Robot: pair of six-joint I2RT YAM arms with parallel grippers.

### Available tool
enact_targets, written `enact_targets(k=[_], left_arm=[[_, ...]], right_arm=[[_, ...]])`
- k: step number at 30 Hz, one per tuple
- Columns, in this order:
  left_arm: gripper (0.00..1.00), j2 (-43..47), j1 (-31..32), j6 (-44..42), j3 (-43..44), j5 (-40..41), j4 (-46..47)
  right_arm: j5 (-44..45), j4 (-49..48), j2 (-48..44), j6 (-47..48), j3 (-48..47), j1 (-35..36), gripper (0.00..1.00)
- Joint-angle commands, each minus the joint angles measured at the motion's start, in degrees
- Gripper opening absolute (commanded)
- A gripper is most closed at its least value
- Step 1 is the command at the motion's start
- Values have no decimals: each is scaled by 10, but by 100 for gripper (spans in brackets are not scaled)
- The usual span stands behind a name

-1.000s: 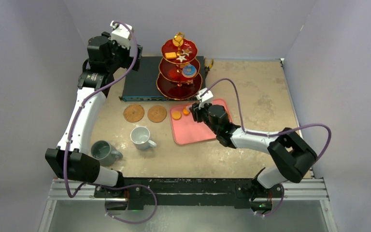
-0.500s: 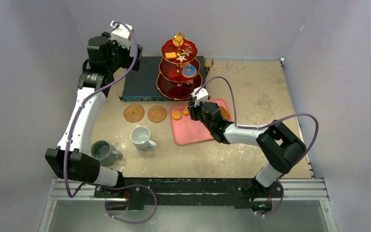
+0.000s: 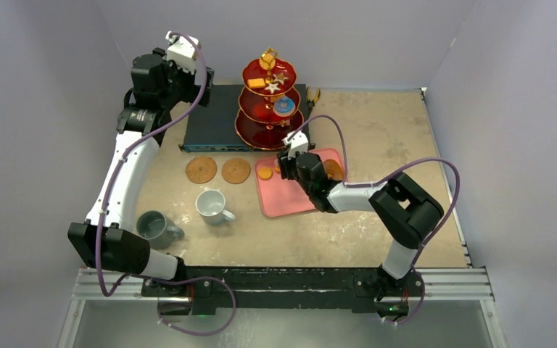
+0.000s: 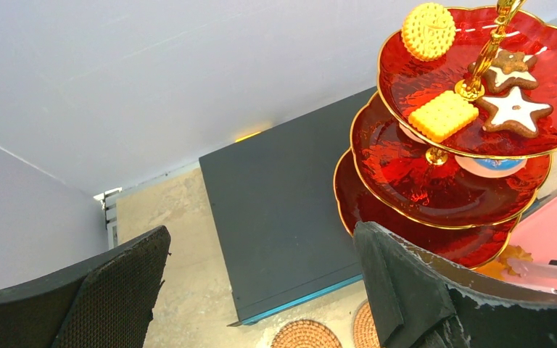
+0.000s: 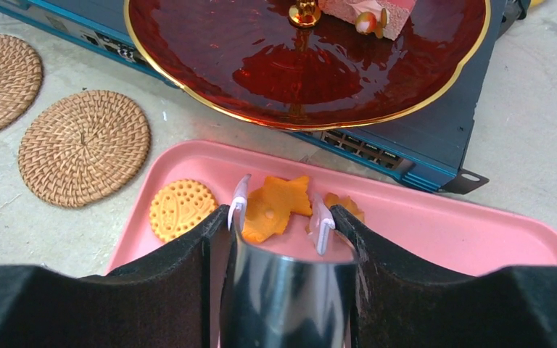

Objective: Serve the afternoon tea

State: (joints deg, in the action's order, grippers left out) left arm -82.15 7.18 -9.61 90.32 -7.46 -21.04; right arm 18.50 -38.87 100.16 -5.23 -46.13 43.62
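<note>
The red three-tier stand [image 3: 268,101] stands on the dark box and carries a round biscuit [image 4: 428,30], a square biscuit [image 4: 444,116] and a star pastry [image 4: 513,109]. My right gripper [image 5: 279,214] is shut on metal tongs [image 5: 283,290]. Their clear tips straddle an orange pastry [image 5: 275,206] on the pink tray [image 5: 479,232], with a round biscuit [image 5: 181,209] to its left. Two cork coasters [image 3: 201,170] [image 3: 236,170], the white mug [image 3: 210,205] and the grey mug [image 3: 156,227] sit on the left. My left gripper [image 4: 261,239] hangs open above the box, holding nothing.
The flat dark electronics box [image 3: 214,123] lies at the back under the stand. A pink cake piece [image 5: 366,14] sits on the stand's lowest tier. Another orange pastry [image 5: 344,206] lies by the right finger. Walls enclose the table on three sides.
My right gripper with the tongs has slid left along the pink tray to the orange pastries. The left arm has not moved.
</note>
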Motion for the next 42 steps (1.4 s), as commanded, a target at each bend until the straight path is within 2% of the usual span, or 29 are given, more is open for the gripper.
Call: enact_targets(k=[1,8,14,17,22,26,34,42], left_arm=[[99,14,-4,-1,2,-4,14],[99,15,-4,-1,1,-3,14],[99,16,-3,-1,1,-4,13],[99,17,-4,1,0,-4,13],[99,19,-4,-1,1,-1,13],[99,18,-4,1,0,-3,13],[99,16,-4,1,-5,1,19],[99,18,-4,6,-8,0,21]], right_arm=[[10,-32,5,-9,-25,6,53],[2,-27,19,-12,-31,13,56],[-1,-21,22,-21,-27,14,54],[6,-20,22,-23,-23,15,48],[14,-22,-2,-23,0,15,31],[9,-22,-26,-23,20,15,24],[-45,13,-149,-1,48,15,23],[-70,107,-265,15,1,16,24]])
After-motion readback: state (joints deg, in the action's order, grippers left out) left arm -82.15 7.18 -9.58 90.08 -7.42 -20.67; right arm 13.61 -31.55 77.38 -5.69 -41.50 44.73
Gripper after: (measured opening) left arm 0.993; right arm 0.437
